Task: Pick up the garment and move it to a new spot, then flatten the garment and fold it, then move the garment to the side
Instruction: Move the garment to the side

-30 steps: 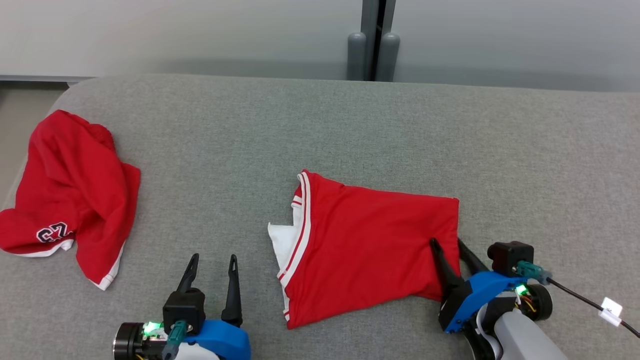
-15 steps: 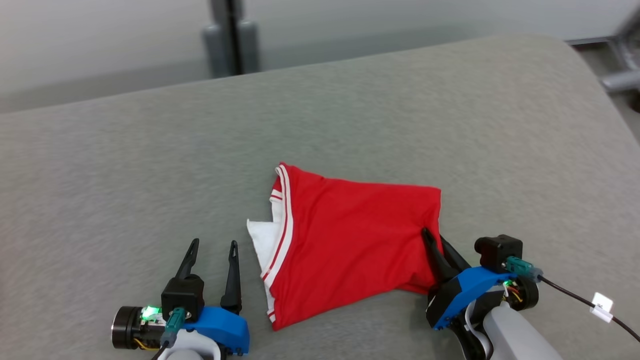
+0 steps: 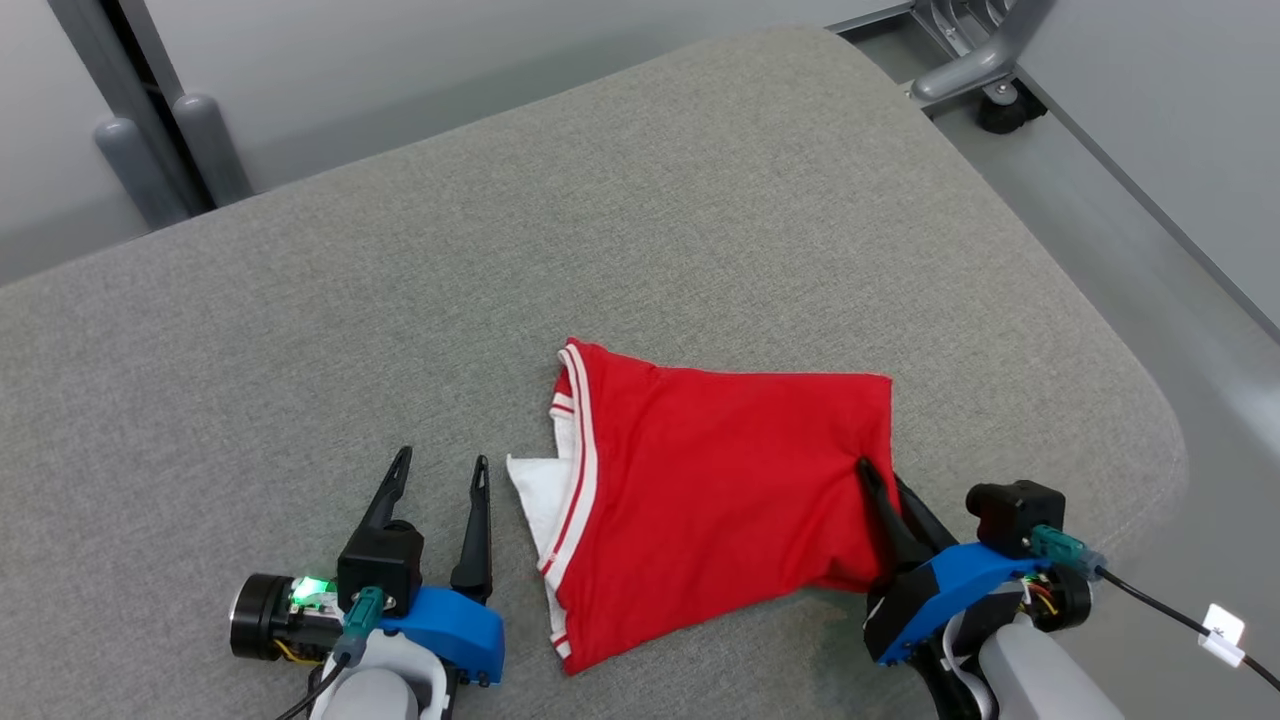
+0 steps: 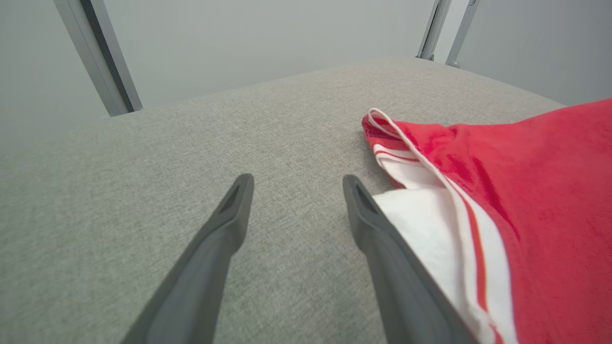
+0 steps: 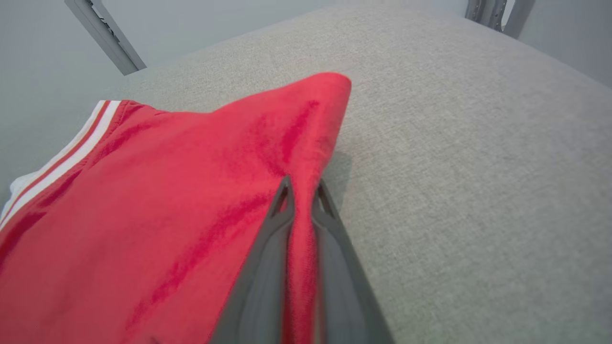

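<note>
The garment (image 3: 715, 495) is a folded red jersey with white and red trim, lying on the grey padded table (image 3: 400, 300). My right gripper (image 3: 880, 480) is shut on its right edge, and the right wrist view shows a ridge of red cloth of the garment (image 5: 191, 224) pinched between the fingers of that gripper (image 5: 302, 188). My left gripper (image 3: 440, 470) stands open just left of the garment's white trimmed end, with nothing between its fingers. In the left wrist view that open gripper (image 4: 296, 184) has its right finger beside the garment (image 4: 526, 200).
The table's rounded right edge (image 3: 1150, 400) is close to my right arm, with grey floor beyond it. A metal frame on a castor (image 3: 990, 90) stands at the far right. Two grey posts (image 3: 170, 150) rise behind the table at the far left.
The head camera has swung to the right, so a second red garment at the far left has left the picture. My right gripper has shut on the garment's right edge. The left gripper stays open.
</note>
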You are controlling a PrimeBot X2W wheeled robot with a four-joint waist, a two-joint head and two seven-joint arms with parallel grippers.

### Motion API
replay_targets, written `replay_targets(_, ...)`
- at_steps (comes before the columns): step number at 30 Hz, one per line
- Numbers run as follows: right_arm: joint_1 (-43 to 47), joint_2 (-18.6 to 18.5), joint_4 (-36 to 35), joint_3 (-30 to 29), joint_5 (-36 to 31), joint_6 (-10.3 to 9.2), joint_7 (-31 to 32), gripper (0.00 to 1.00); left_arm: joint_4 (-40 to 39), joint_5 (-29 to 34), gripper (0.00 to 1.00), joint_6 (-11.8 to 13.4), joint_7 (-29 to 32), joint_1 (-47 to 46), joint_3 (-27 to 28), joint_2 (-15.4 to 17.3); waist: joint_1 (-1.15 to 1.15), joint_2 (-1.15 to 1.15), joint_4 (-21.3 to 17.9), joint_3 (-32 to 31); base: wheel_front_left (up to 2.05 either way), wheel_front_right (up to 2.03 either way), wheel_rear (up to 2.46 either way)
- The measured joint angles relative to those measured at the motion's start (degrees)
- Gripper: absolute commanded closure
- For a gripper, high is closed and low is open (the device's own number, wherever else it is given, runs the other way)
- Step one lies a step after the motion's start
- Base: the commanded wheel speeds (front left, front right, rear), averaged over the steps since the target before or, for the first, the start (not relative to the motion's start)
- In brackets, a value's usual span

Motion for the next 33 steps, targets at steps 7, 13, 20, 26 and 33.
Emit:
replay_targets(7, -4.9, -2.5, 3.3, -7.2, -8.8, 0.0, 0.0, 1.0, 0.3, 0.9, 0.0, -0.5, 0.0, -1.4, -1.1, 0.3, 0.0, -0.01, 3.4, 1.3, 0.0, 0.0, 0.0)
replay_targets(13, -13.5, -12.2, 11.1, -16.2, -16.3, 0.0, 0.0, 1.0, -0.4, 1.4, 0.0, -0.6, 0.0, -2.5, -1.3, 0.8, 0.0, -0.01, 9.4, 3.1, 0.0, 0.0, 0.0)
replay_targets(20, -21.7, -22.3, 18.2, -27.9, -26.4, 0.0, 0.6, 1.0, -2.1, 1.4, 0.0, 0.0, -0.1, -2.9, -1.0, 1.1, 0.01, -0.01, 15.6, 6.4, 0.0, 0.0, 0.0)
replay_targets(26, -24.6, -25.0, 19.6, -37.2, -35.1, 0.01, 2.6, 0.45, -2.9, 1.3, 0.0, 0.1, -0.3, -3.7, -1.4, 0.5, 0.0, -0.01, 18.5, 8.9, 0.0, 0.0, 0.0)
replay_targets(33, -24.4, -21.4, 15.4, -47.5, -42.4, -0.01, 1.0, 0.0, -2.9, 0.8, 0.0, 0.6, -0.2, -4.0, -1.1, 0.5, 0.0, -0.01, 19.4, 8.0, 0.0, 0.0, 0.0)
